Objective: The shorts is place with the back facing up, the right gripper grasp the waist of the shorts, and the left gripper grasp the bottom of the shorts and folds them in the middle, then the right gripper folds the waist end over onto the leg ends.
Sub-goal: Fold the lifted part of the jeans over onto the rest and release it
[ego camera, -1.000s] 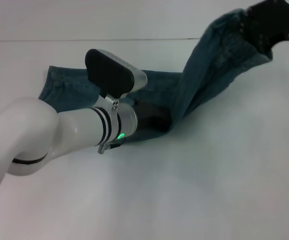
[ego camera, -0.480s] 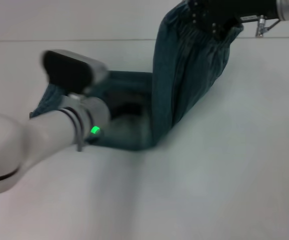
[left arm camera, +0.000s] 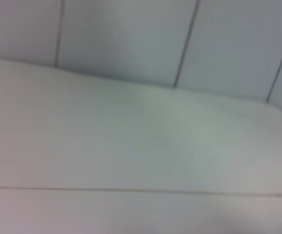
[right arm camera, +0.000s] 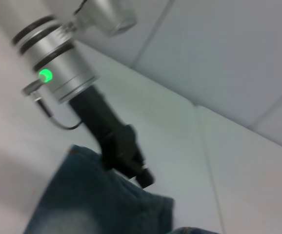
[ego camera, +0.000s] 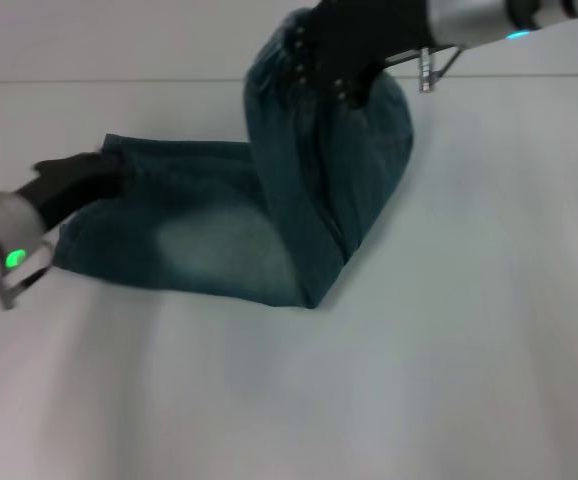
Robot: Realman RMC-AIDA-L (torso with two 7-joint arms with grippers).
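The pale desk lies nearest in the head view, bare across its front; on it, toward the robot's left and the middle, the shorts lie spread flat, a faded lighter patch showing on the denim; the near edge of the cloth runs to a fold point close to the middle of the desk. At the far-left end of the flat cloth the left pincer moves above the shorts, its grey wrist with the green light just behind it; its fingers are clear of the cloth. In the right wrist view the same left pincer shows as a dark claw held over the denim edge, its tip above the cloth.

Farther back, the cloth rises from the fold in a steep band up to the waist of the shorts, gathered and ruffled; the right pincer is clamped on that waist and holds it raised above the desk, over the far middle. The left wrist view shows only the desk surface and a panelled wall beyond it.
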